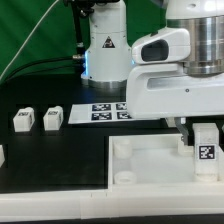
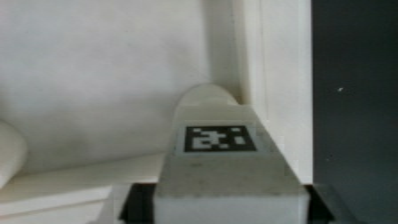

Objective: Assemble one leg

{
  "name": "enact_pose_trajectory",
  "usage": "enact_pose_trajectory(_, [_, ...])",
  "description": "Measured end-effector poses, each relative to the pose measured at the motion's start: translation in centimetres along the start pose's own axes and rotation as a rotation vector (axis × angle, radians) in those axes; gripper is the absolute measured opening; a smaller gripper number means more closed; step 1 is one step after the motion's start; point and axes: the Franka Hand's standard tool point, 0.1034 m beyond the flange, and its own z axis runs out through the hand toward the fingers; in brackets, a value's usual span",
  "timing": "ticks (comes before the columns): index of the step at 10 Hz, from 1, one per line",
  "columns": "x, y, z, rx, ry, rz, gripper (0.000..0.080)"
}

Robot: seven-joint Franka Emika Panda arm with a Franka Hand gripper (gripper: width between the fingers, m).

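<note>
One leg sits pinched between my gripper's closed-in fingers, at the square tabletop's corner. Two more legs stand well apart from that tabletop.

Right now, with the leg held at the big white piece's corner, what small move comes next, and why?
Probably turn the leg to screw it in. The gripper looks shut on it, and it stands upright at the corner of the large white piece on the exterior view's right. Whether its lower end already meets a socket is hidden, so go slowly.
</note>
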Motion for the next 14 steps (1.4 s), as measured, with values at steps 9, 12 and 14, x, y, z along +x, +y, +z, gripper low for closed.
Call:
enact_pose_trajectory(9, [-0.17,-0.38,0.18,0.009,0.002,1.043,0.0291])
enact_pose_trajectory(12, [-0.19,-0.43,0.19,0.009,0.001,1.133,0.0292])
enact_pose_trajectory(14, [-0.2,-0.46,0.19,0.009,0.001,1.132,0.0604])
